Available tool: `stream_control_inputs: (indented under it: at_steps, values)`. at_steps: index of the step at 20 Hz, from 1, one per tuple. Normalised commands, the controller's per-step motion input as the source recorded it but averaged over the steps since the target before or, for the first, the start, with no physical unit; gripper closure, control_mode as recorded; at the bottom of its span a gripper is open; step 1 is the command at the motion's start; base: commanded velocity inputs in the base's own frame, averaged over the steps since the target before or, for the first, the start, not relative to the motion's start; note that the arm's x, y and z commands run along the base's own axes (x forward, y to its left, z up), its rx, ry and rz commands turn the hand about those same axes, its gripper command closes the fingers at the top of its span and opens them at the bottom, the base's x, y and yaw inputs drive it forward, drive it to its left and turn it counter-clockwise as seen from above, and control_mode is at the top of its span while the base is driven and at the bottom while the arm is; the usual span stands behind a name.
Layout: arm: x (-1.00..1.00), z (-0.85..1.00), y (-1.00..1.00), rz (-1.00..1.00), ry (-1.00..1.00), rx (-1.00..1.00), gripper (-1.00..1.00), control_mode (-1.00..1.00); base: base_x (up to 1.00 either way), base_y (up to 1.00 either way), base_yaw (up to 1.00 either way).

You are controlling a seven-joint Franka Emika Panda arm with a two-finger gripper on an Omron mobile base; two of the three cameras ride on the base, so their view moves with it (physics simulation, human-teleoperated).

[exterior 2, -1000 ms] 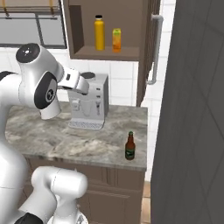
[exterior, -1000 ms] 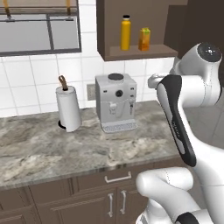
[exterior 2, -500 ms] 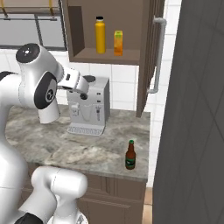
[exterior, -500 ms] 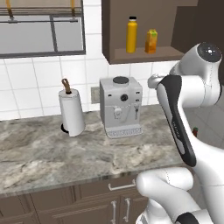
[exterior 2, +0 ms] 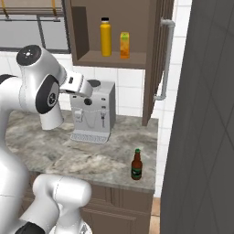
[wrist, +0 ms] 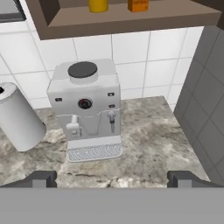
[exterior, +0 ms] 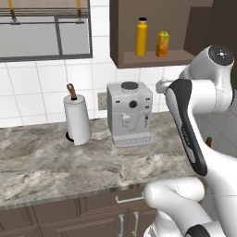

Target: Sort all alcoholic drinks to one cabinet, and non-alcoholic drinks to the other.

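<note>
juice bottle, carton: upright in cabinet | beer bottle: countertop

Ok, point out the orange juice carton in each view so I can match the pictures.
Left base view: orange juice carton on the open cabinet's shelf, upper right of centre, right of the tall yellow-orange bottle.
Right base view: carton at top centre, again right of the bottle.
Hand view: only its bottom, cut off by the top edge.
Shared landmark: the grey coffee machine on the counter below the shelf.
</note>
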Motion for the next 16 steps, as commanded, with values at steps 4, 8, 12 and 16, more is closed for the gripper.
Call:
stream_control_inputs:
  at_steps: [4,8,12,16]
  values:
    - [0.00,0.00,0.00,0.00,0.00,0.00,-1.00,1.00,0.00,-0.01,0.00]
    - [0.00,0.00,0.00,0.00,0.00,0.00,-1.00,1.00,0.00,0.00,0.00]
    - [0.00,0.00,0.00,0.00,0.00,0.00,-1.00,1.00,0.00,0.00,0.00]
    - [0.00,0.00,0.00,0.00,0.00,0.00,-1.00,1.00,0.00,0.00,0.00]
